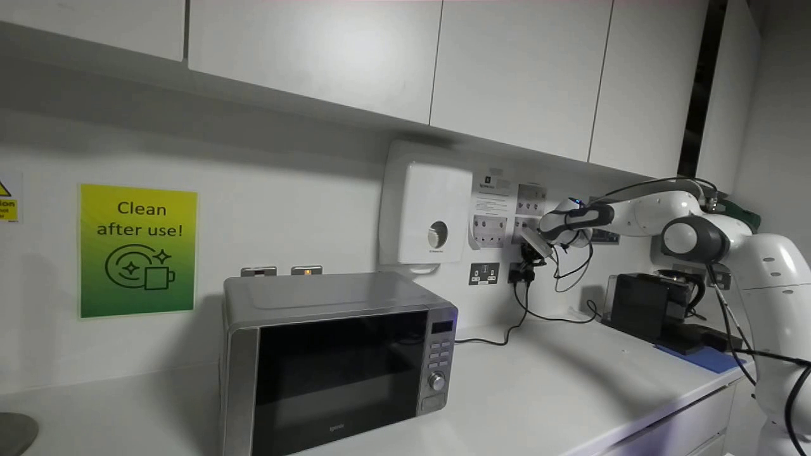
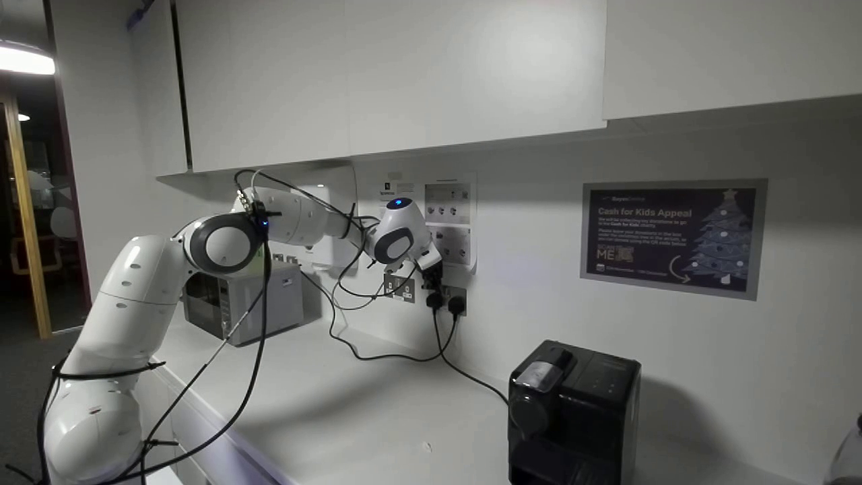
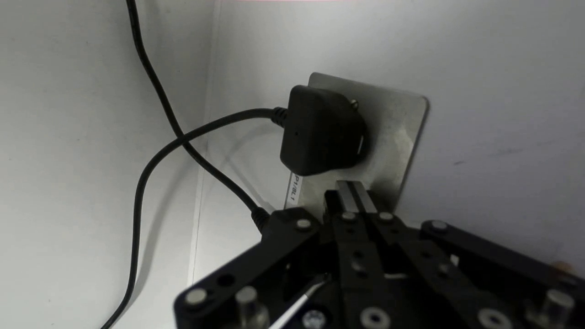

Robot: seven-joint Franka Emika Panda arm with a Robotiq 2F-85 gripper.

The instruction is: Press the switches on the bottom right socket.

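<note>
Wrist view | tool [image 3: 356, 197]: tips together, hiding part of socket [image 3: 404, 121] | black plug [image 3: 320, 132] just beside | cords [image 3: 182, 139] cross

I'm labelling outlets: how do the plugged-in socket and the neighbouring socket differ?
The plugged-in socket holds two black plugs; the neighbouring socket holds none. The shut gripper covers part of the plugged-in socket in the wrist view; the neighbouring socket is outside that view. Both are two-outlet plates on the wall above the counter.
</note>
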